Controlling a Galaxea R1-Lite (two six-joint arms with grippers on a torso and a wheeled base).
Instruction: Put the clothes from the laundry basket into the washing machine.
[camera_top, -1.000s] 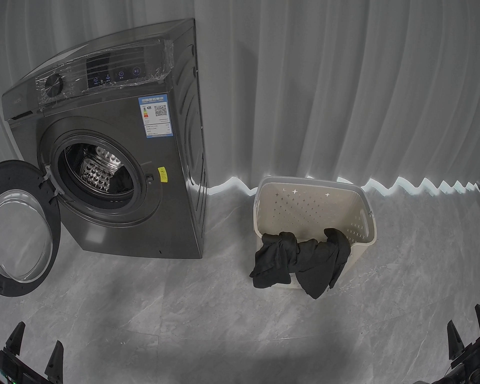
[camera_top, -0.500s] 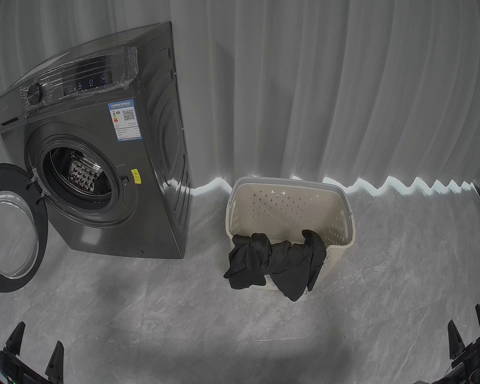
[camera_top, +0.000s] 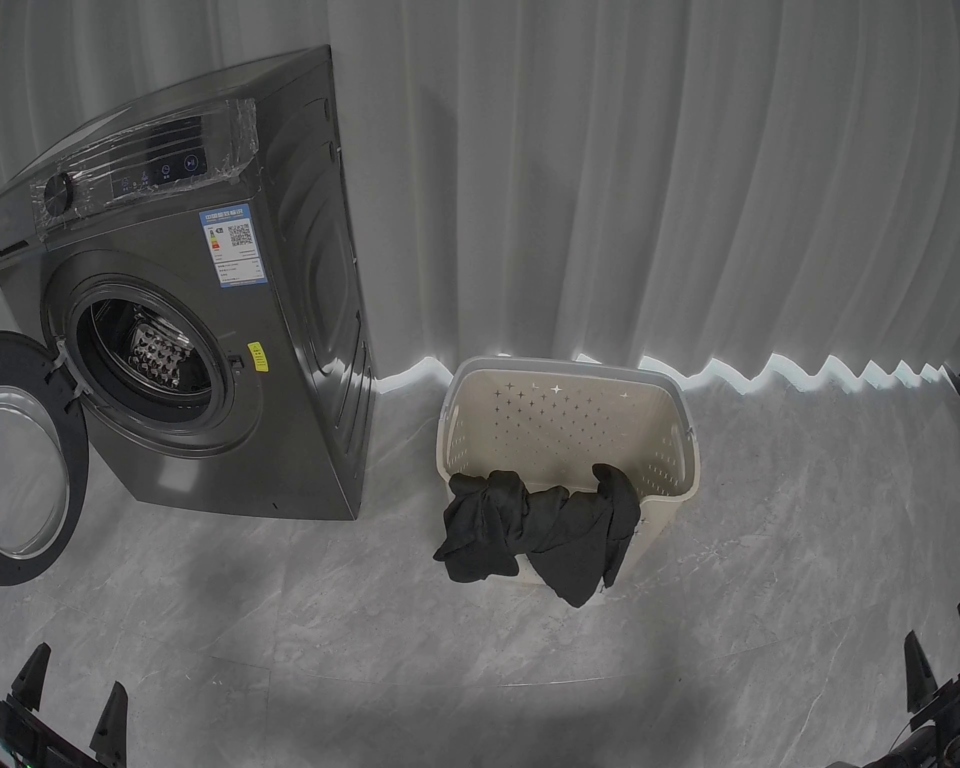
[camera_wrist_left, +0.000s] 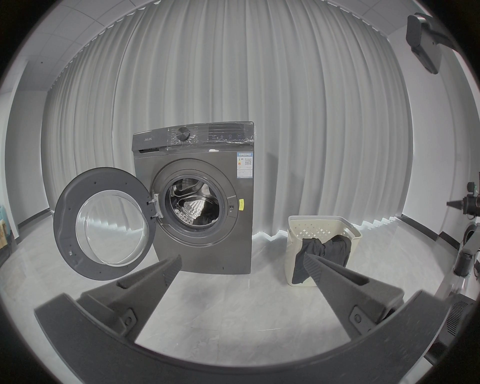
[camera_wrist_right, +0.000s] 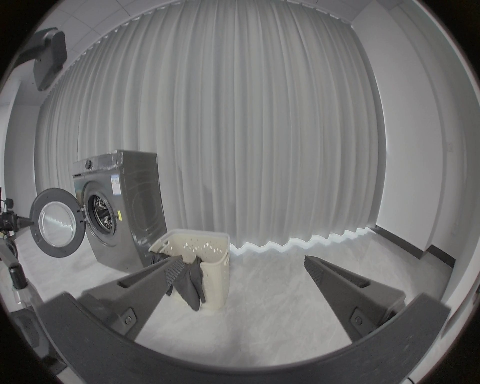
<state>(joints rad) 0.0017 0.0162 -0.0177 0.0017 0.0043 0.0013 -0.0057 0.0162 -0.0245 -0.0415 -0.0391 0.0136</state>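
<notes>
Well ahead of your left gripper (camera_wrist_left: 241, 259), across grey floor (camera_top: 400, 620), the dark clothes (camera_top: 535, 530) hang over the near rim of the laundry basket (camera_top: 565, 372), part inside and part spilling down its outer wall. That gripper is spread wide and holds nothing. The clothes lie forward of it and off toward the right arm's side. The washing machine (camera_top: 290, 300) stands forward of it, round door (camera_top: 30, 470) swung open. Your right gripper (camera_wrist_right: 243, 260) is likewise wide apart and empty, with the basket forward of it toward the left arm's side. Since a second ago the head view has swung, so machine and basket sit further left in it. The clothes are draped as before.
</notes>
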